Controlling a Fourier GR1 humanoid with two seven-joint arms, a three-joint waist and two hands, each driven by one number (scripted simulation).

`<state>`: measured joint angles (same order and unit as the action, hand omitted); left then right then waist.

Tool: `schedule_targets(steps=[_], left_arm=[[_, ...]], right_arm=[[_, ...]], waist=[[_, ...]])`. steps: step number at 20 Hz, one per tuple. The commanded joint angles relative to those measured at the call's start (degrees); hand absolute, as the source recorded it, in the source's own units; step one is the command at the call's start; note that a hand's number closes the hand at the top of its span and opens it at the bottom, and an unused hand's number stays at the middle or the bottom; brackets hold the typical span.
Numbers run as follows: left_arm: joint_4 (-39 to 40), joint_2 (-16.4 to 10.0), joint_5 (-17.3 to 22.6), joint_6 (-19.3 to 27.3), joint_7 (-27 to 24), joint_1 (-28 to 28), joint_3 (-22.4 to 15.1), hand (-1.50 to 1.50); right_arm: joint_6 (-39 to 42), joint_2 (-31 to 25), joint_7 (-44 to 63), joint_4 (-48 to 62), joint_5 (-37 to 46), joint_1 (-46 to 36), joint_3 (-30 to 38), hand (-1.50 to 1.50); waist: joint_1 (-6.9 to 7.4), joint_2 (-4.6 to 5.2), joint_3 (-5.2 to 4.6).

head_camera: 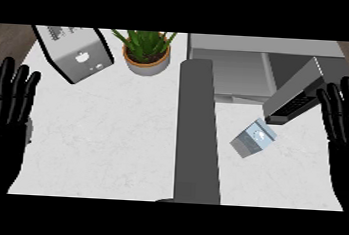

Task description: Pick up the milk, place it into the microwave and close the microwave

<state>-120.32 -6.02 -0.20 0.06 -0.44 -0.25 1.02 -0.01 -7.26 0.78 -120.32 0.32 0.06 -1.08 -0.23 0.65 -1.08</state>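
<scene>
One microwave (232,57) stands at the far edge of the white counter (109,151), and everything else is placed from it. Its one door (293,93) hangs open, swung out toward the near side at the microwave's left end, and a separate grey box with a dark panel of buttons stands to the right. The cavity behind the door shows plain grey walls. There is one milk carton (253,139). It is not in the microwave but on the counter just in front of it, near the lower tip of the grey box and apart from it, turned at a slant with its grey and pale blue faces up. To the left of the microwave stands one pot (147,65), light grey with an orange-brown rim, holding one green spiky plant (146,42). Further left of that is one silver box (81,57), set at an angle. The open door, seen as one dark grey bar (198,141), runs from the microwave's front left corner down to the near edge. There are two hands. The left hand (8,106) rests far left of the microwave at the view's edge, fingers straight, spread and pointing up, holding nothing. The right hand (343,118) rests just right of the grey box in the same way, fingers wide and touching nothing.
</scene>
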Motion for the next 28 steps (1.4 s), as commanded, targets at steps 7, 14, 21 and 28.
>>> schedule_targets(steps=[7,14,21,28], left_arm=[[7.7,1.1,13.8,-6.3,1.7,-2.4,2.1,-1.50],[-1.2,-3.4,24.4,-12.5,5.8,7.6,8.6,-1.50],[-6.9,-6.4,35.6,-18.7,7.9,14.7,17.1,-1.50],[-12.6,-4.7,39.4,-21.6,8.6,21.6,21.5,-1.50]], right_arm=[[17.1,-6.2,2.8,0.7,-18.4,-5.6,-1.5,-1.50],[22.0,-11.2,4.7,2.5,-29.2,-3.8,9.0,-1.50],[22.4,-8.5,2.1,5.6,-20.8,-1.0,7.3,-1.50],[20.9,-4.4,-2.0,10.8,-11.6,-0.2,3.9,-1.50]], waist=[[0.34,-0.45,0.97],[0.62,-0.72,1.07],[0.70,-0.71,1.07],[0.74,-0.75,1.08]])
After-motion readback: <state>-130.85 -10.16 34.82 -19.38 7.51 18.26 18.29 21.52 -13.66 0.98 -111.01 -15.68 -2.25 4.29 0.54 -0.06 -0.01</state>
